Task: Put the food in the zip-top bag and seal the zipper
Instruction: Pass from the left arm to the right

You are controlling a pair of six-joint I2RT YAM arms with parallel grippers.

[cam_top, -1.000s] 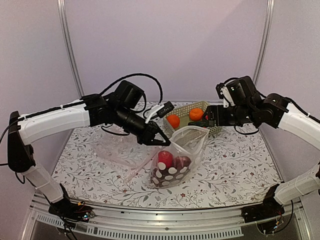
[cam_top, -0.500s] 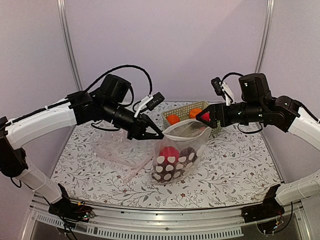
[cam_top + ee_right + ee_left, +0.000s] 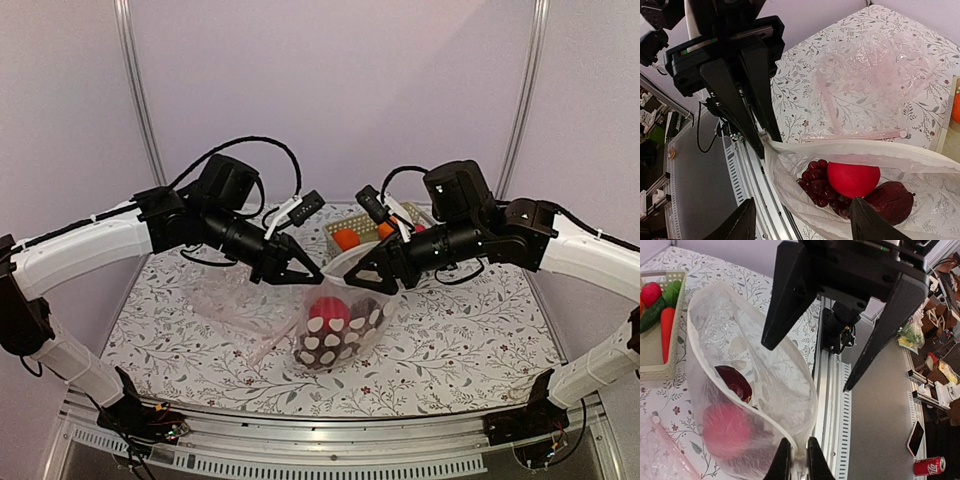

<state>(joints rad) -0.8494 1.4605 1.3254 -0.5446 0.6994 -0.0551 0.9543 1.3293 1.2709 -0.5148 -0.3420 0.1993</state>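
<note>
Grips the rim of the clear polka-dotted plastic zip-top bag (image 3: 740, 365) with left tool (image 3: 797, 462); holds right tool (image 3: 803, 201) splayed, seemingly astride the mouth.

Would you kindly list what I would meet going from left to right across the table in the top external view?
plain clear bag → left gripper → zip-top bag, hanging between the two grippers → right gripper
</note>
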